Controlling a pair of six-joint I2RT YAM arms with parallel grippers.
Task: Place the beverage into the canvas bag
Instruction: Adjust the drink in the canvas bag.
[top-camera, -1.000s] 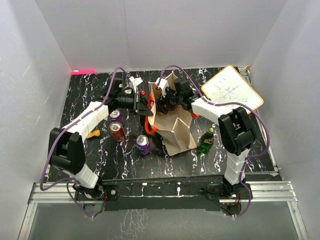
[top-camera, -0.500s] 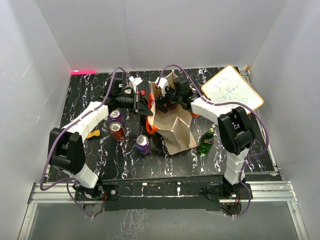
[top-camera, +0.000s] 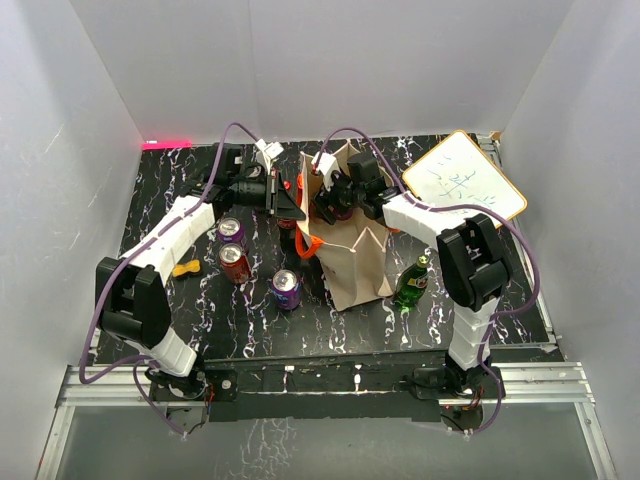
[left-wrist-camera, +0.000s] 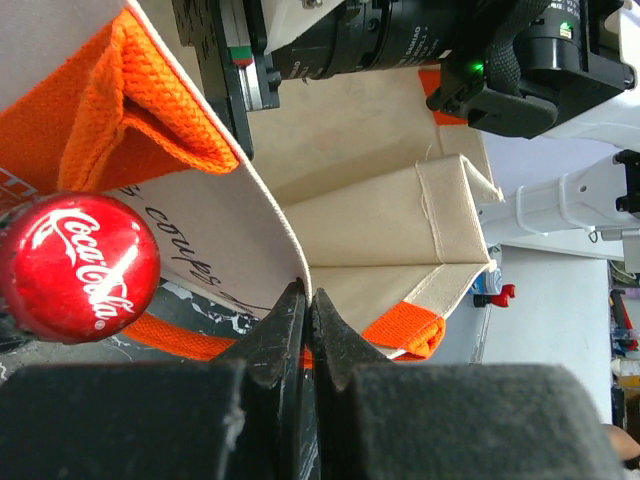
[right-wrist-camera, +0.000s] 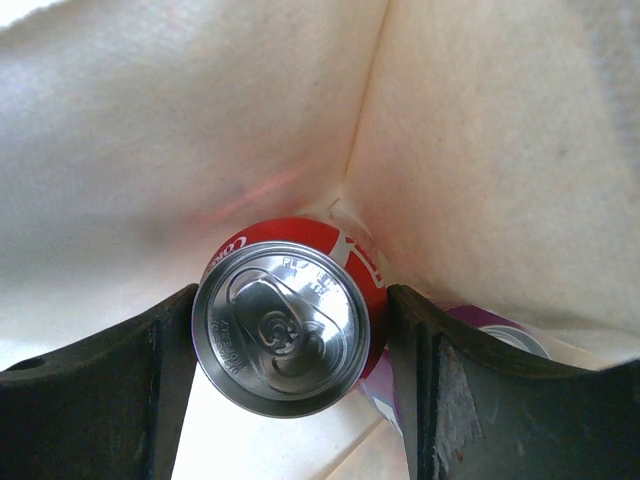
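Black marbled table (top-camera: 230, 330) walled in white: a red can (right-wrist-camera: 300, 260) is gripped inside the canvas bag (top-camera: 355, 265).
The bag stands mid-table with its mouth up. The left gripper (left-wrist-camera: 305, 300) is pressed together on the bag's rim, pinching the cloth just beside an orange handle (left-wrist-camera: 120, 110). The right gripper (right-wrist-camera: 290, 345) reaches into the mouth and clamps the can on both sides. The can's lid faces the wrist; its long axis runs along the gripper's reach, base pointing deeper into the bag. A purple can (right-wrist-camera: 490, 335) shows partly behind it. A green bottle (top-camera: 411, 284) stands right of the bag, towards the near edge.
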